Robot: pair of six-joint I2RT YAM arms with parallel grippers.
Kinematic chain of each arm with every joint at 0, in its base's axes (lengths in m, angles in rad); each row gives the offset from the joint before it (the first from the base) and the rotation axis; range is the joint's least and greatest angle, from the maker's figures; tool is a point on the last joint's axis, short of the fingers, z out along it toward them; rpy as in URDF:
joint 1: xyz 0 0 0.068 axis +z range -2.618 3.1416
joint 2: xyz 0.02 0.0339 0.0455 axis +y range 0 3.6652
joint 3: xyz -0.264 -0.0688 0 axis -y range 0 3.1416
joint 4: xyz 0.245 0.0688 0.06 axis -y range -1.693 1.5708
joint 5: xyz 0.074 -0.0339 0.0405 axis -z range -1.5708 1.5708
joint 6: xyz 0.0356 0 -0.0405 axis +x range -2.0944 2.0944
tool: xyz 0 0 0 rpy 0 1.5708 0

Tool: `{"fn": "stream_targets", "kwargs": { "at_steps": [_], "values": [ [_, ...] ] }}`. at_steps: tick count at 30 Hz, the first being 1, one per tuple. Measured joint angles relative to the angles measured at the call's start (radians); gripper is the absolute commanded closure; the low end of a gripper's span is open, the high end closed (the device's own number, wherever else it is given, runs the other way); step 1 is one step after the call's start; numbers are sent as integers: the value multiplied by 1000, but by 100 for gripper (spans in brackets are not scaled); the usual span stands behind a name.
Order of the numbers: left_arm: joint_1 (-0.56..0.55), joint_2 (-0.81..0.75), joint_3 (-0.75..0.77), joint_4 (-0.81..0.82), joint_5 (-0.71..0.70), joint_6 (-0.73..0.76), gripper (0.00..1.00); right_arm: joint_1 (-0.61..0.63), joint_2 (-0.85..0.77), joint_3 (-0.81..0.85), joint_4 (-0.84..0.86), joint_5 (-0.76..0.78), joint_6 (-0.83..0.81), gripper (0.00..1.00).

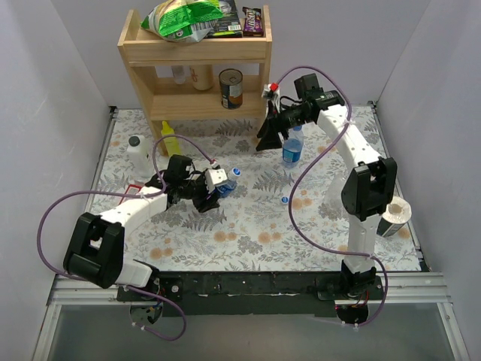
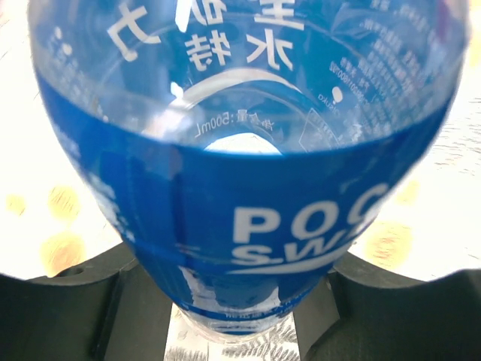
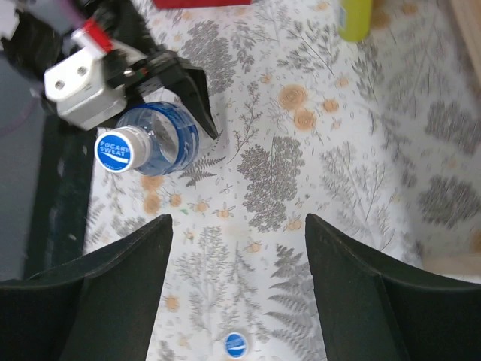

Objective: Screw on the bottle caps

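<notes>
Left wrist view is filled by a clear bottle (image 2: pixel 248 188) with a blue label band. The left gripper (image 2: pixel 240 320) clamps it low in the picture, one dark finger (image 2: pixel 98 308) on each side. The bottle's length runs up and toward the lens, and which end is which cannot be told here.

Overhead, the same bottle (image 1: pixel 222 185) hangs over the middle-left of the flowered table (image 1: pixel 248 233). It is tilted, its capped end toward the far right and upward. The right wrist view agrees: the bottle (image 3: pixel 169 135) shows its blue cap (image 3: pixel 118 150) face-on, seated on the neck.

That view also shows the right gripper (image 3: pixel 238 233) spread wide, with only tabletop between its fingers, and a loose cap (image 3: pixel 236 344) lying flat on the table. Overhead, this loose cap (image 1: pixel 284 199) lies between the two arms, apart from both bottles.

Farther back a second bottle (image 1: pixel 291 147) stands upright, just beside the right gripper (image 1: pixel 264 141). Only the overhead view shows it, and whether it is capped cannot be told.

At far left stand a white bottle (image 1: pixel 137 153) and a yellow bottle (image 1: pixel 167 137). Behind them a wooden shelf (image 1: pixel 143 56) holds a can (image 1: pixel 231 88) and, on top, a green snack bag (image 1: pixel 184 19).
</notes>
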Motion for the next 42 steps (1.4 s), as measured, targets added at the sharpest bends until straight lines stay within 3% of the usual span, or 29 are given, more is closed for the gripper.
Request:
{"fn": "stream_targets", "kwargs": {
  "at_steps": [4, 7, 15, 31, 37, 42],
  "values": [
    [-1, 76, 108, -137, 116, 94, 100, 74, -74, -6, -174, 3, -448, 23],
    [0, 113, 161, -214, 161, 150, 100, 178, -173, -67, -229, 24, -697, 23],
    [0, 128, 178, -312, 204, 209, 100, 265, -260, -119, -354, 84, -1066, 23],
    [0, 128, 188, -330, 230, 229, 100, 314, -239, -150, -396, 169, -1168, 35],
    [0, 127, 188, -334, 231, 230, 100, 328, -205, -144, -394, 185, -1167, 48],
    [-1, 127, 188, -345, 229, 237, 100, 332, -181, -123, -385, 192, -1159, 66]
  ]
}}
